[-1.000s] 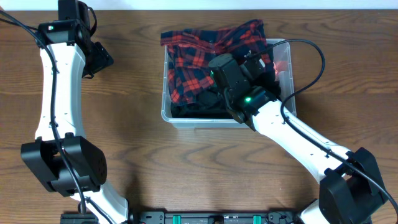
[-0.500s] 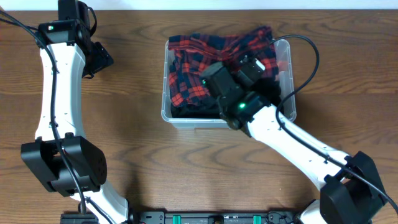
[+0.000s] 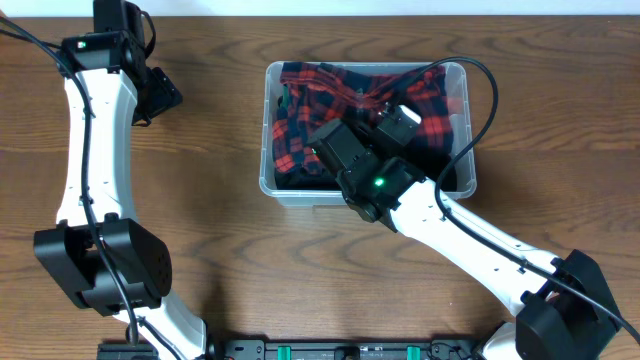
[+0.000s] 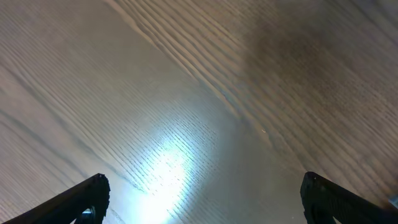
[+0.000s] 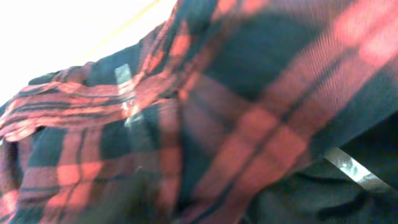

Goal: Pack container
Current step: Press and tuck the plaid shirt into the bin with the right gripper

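Container (image 3: 300, 194): clear bin at the upper centre of the table (image 3: 200, 220).
Cloth (image 3: 298, 132): red-and-black plaid, bunched inside the bin.
Right arm: reaches from the near right corner and bends down into the bin, with a green light lit at the wrist.
Right gripper (image 3: 397, 120): low over the cloth; its jaws are hidden, so I cannot tell their state.
Left arm: stretched along the table's left side.
Left gripper (image 4: 204, 198): over the wood, well apart from the bin, jaws wide and holding nothing.

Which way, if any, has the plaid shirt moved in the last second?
Yes. The plaid shirt, earlier draped over the far rim of the bin, now sits wholly inside it, pulled back toward the near side.
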